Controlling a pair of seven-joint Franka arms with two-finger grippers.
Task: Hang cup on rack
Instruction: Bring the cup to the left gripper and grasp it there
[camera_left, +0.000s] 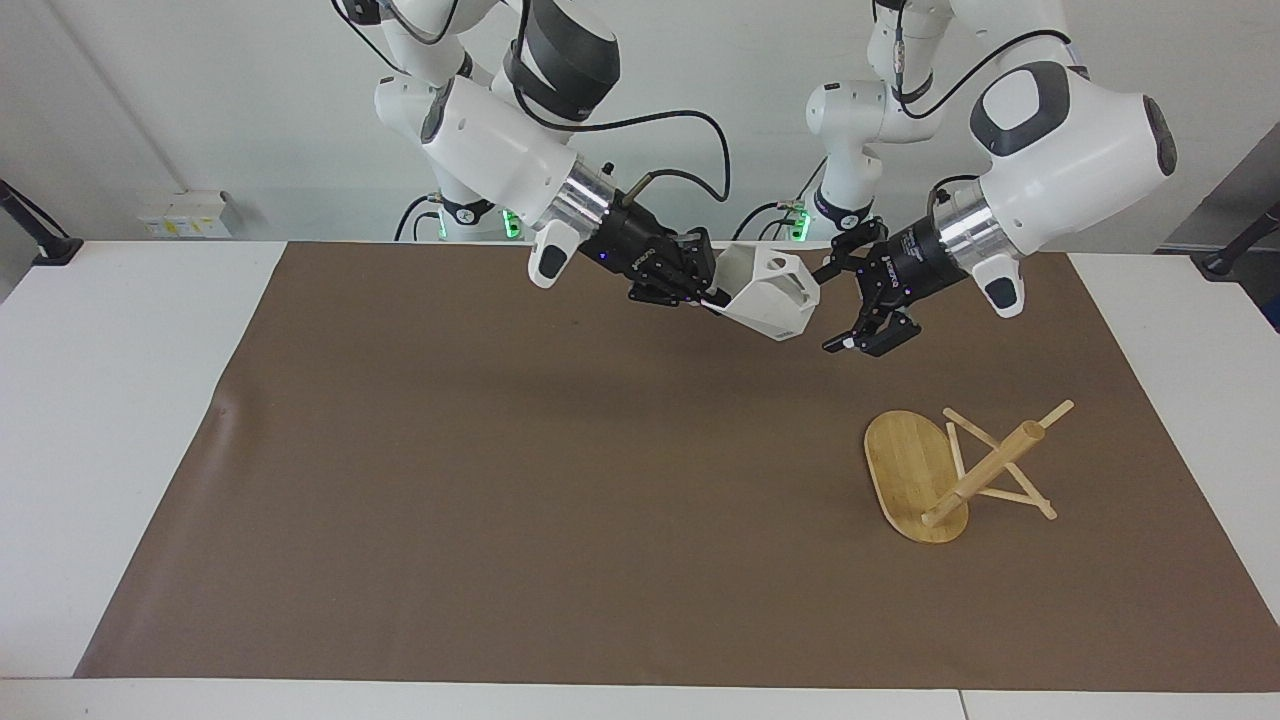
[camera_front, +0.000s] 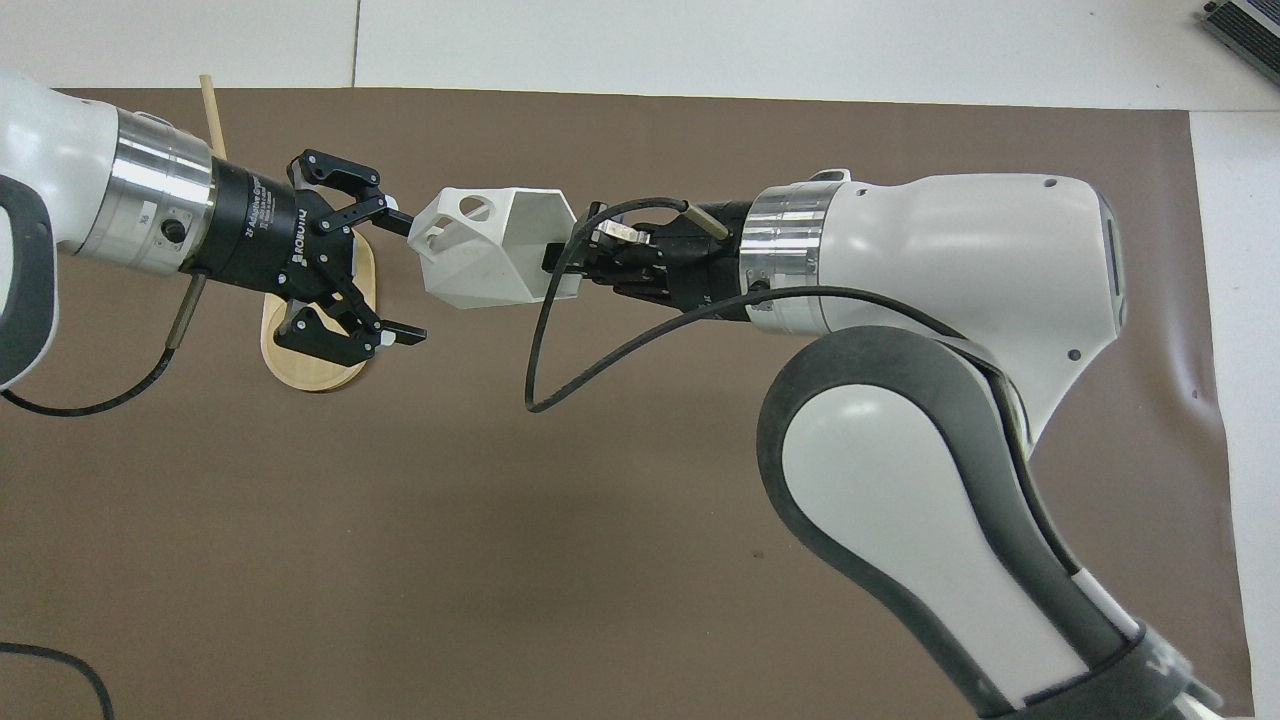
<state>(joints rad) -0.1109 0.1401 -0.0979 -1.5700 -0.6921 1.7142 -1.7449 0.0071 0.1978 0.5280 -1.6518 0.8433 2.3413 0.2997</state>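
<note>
- The right gripper (camera_left: 712, 290), up over the brown mat (camera_left: 500, 480), is clamped on the rim of the white cup (camera_left: 768, 292), which hangs tipped on its side.
- The left gripper (camera_left: 848, 298) faces the cup's base with fingers spread wide, holding nothing.
- The facing view shows the rack (camera_left: 960, 470) standing on the mat, farther from the robots, toward the left arm's end.
- In the overhead view the left gripper (camera_front: 385, 275) covers most of the rack (camera_front: 300, 365).

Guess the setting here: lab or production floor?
Likely a robotics lab bench: two robot arms at a white table under a brown mat, a bare white wall, loose cabling, and only the cup and rack as props.
</note>
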